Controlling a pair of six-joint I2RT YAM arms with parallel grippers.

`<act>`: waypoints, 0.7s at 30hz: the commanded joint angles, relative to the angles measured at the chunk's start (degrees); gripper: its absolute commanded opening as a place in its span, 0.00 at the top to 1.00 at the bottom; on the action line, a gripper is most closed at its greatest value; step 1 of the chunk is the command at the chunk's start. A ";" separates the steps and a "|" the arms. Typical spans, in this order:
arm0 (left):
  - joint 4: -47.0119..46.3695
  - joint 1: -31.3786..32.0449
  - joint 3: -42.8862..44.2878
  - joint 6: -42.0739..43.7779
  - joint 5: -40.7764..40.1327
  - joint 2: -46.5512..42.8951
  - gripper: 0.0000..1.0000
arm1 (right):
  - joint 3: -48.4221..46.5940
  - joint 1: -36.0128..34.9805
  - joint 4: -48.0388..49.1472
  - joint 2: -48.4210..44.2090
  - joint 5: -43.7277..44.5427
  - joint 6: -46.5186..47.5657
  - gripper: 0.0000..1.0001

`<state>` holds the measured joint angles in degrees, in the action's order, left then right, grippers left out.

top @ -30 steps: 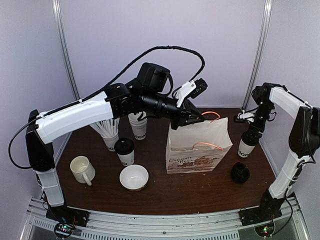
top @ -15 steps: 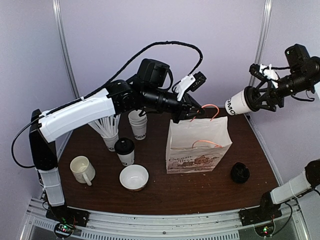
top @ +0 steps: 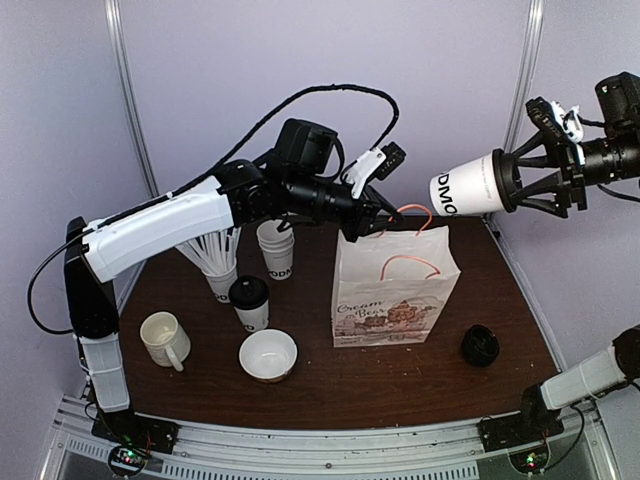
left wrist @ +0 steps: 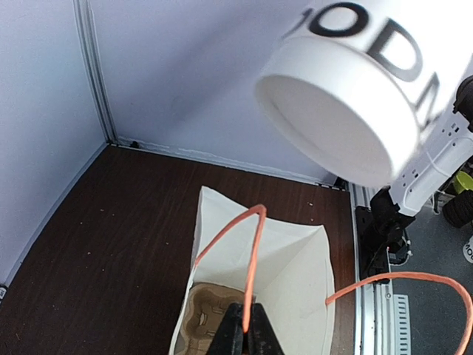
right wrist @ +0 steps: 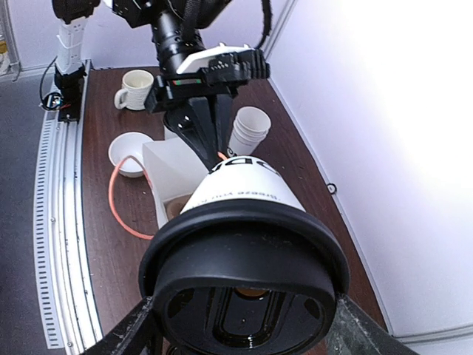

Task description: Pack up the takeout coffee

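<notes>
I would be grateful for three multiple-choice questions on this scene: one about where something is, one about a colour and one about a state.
1. Where is the cup that the right end effector holds?
A. In the air, above and right of the bag in the top view
B. Inside the bag
C. Under the bag

2. What colour is each handle of the bag?
A. Black
B. Orange
C. Green

3. What is the state of the left end effector?
A. Open
B. Shut on a handle
C. Shut on the cup

Answers:
1 A: the top view shows it held sideways, clear of the bag.
2 B: both loops show orange.
3 B: the left wrist view shows its fingers pinching one loop.
</notes>
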<state>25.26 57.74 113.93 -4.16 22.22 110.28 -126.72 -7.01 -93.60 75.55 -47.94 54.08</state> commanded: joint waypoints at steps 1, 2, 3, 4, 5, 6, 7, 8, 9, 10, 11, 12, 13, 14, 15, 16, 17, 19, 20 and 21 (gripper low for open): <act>-3.27 -0.21 1.74 -1.84 -0.45 -0.58 1.00 | 1.74 -3.99 -6.93 -0.49 -2.80 0.85 0.35; -3.26 -0.25 1.68 -1.96 -0.48 -0.69 1.00 | 3.25 -5.16 -6.17 -0.84 -1.75 0.52 0.35; -3.23 -0.22 1.61 -2.05 -0.50 -0.82 1.00 | 4.75 -6.89 -5.42 -1.26 -0.47 0.38 0.35; -3.33 -0.23 1.44 -2.15 -0.59 -0.99 1.00 | 6.32 -8.17 -4.82 -1.59 0.74 0.28 0.35; -3.45 -0.22 1.20 -2.28 -0.69 -1.23 1.00 | 8.11 -9.33 -4.26 -1.77 1.88 0.26 0.35; -3.63 -0.21 0.94 -2.44 -0.83 -1.43 1.00 | 9.32 -10.65 -3.65 -1.99 3.26 0.05 0.35; -3.82 -0.17 0.66 -2.57 -0.76 -1.65 1.00 | 10.49 -11.87 -2.91 -2.07 4.83 -0.24 0.35; -3.98 -0.19 0.46 -2.67 -0.67 -1.72 1.00 | 11.39 -13.17 -2.16 -2.15 6.56 -0.53 0.35; -4.12 -0.21 0.34 -2.81 -0.61 -1.81 1.00 | 12.23 -14.35 -1.47 -2.16 8.14 -0.72 0.35; -4.01 -0.22 0.33 -2.98 -0.50 -1.82 1.00 | 12.73 -15.56 -0.83 -1.93 9.68 -1.00 0.35; -4.02 -0.22 0.34 -3.23 -0.36 -1.94 1.00 | 12.92 -16.88 -0.41 -1.71 11.29 -1.15 0.35; -4.06 -0.17 0.33 -3.43 -0.17 -1.99 1.00 | 12.98 -18.10 0.21 -1.30 12.76 -1.60 0.35; -4.26 -0.17 0.33 -3.71 -0.04 -2.16 1.00 | 13.05 -19.52 1.13 -0.82 14.55 -2.24 0.35; -4.49 -0.20 0.21 -4.01 0.10 -2.28 1.00 | 13.26 -20.87 2.71 -0.41 15.92 -3.42 0.35; -4.64 -0.21 0.05 -4.32 0.27 -2.48 1.00 | 13.49 -22.18 3.94 0.06 17.40 -4.25 0.35; -4.97 -0.17 -0.08 -4.65 0.54 -2.66 1.00 | 13.77 -23.62 5.22 0.63 19.03 -4.93 0.35; -5.35 -0.21 -0.29 -5.08 0.85 -2.88 1.00 | 14.04 -25.05 6.30 1.22 20.68 -5.63 0.36; -5.87 -0.19 -0.86 -6.09 1.20 -3.50 1.00 | 14.53 -28.17 8.10 2.74 24.28 -6.60 0.36; -6.12 -0.17 -1.16 -6.43 1.44 -3.69 1.00 | 14.81 -29.69 8.90 3.43 25.92 -7.14 0.36; -6.19 -0.18 -1.36 -6.60 1.60 -4.01 1.00 | 15.21 -31.32 9.74 4.12 27.79 -7.41 0.36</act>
<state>23.18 57.74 113.45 -8.58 22.20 109.84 -112.84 -33.61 -89.23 77.10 -29.36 49.71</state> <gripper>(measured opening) 0.003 0.720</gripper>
